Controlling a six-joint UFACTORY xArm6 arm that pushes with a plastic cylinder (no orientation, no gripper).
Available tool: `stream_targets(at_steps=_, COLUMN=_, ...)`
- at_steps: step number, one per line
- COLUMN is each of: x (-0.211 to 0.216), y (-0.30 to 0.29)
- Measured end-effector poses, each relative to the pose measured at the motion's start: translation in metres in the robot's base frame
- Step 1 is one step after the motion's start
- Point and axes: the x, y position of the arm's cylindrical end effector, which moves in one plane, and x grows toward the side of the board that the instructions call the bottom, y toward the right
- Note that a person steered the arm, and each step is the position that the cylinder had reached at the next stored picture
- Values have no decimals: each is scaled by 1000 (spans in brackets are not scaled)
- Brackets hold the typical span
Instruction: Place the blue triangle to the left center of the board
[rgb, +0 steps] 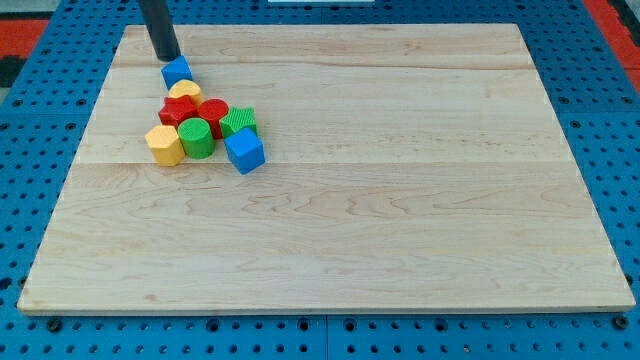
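On the wooden board (400, 220), our rod carries no gripper and holds nothing; my tip (166, 58) rests just above and left of the blue triangle (177, 71), touching or nearly so. The triangle sits near the view's top left, atop a cluster: yellow heart (184, 92), red blocks (190, 110), green cylinder (196, 138), yellow hexagon (164, 145), blue cube (244, 150). Left center lies below-left, so we judge our tip must come round to the triangle's upper right.

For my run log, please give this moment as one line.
tip: just above-left of blue triangle | triangle: top-left of board, at top of block cluster | goal: not yet reached
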Motion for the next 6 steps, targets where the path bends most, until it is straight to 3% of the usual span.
stream_targets(at_steps=1, x=4, y=29)
stream_targets(at_steps=2, x=45, y=29)
stream_targets(at_steps=4, x=106, y=-20)
stream_targets(at_steps=6, x=107, y=-51)
